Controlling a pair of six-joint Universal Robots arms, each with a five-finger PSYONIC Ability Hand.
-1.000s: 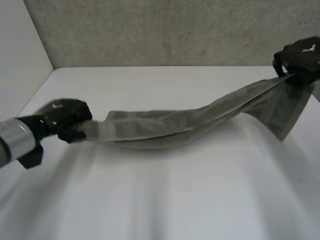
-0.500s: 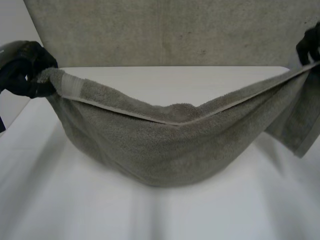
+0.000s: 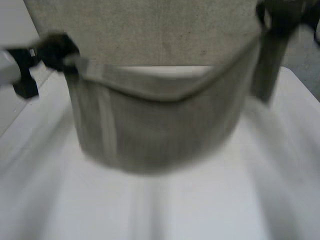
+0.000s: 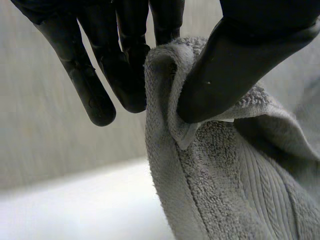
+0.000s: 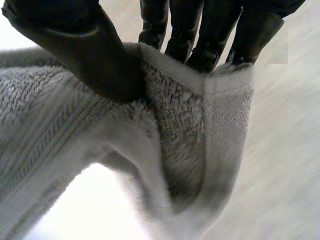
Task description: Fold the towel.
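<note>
The towel (image 4: 225,190) is grey-green terry cloth, matt and rough, with a thick looped pile that looks nubbly up close. Near its hem runs a band of flatter weave with fine ribs, and the hem itself is a smoother, tightly woven strip. The left hand (image 4: 240,60) is black and smooth, like rubber or moulded plastic, with a dull sheen along the thumb and fingers. The right hand (image 5: 85,50) has the same black, smooth, faintly glossy skin. The table (image 3: 175,210) is white, smooth and mostly matt, with a soft shine. The far wall (image 3: 150,30) is grey, mottled and rough, like bare concrete.
</note>
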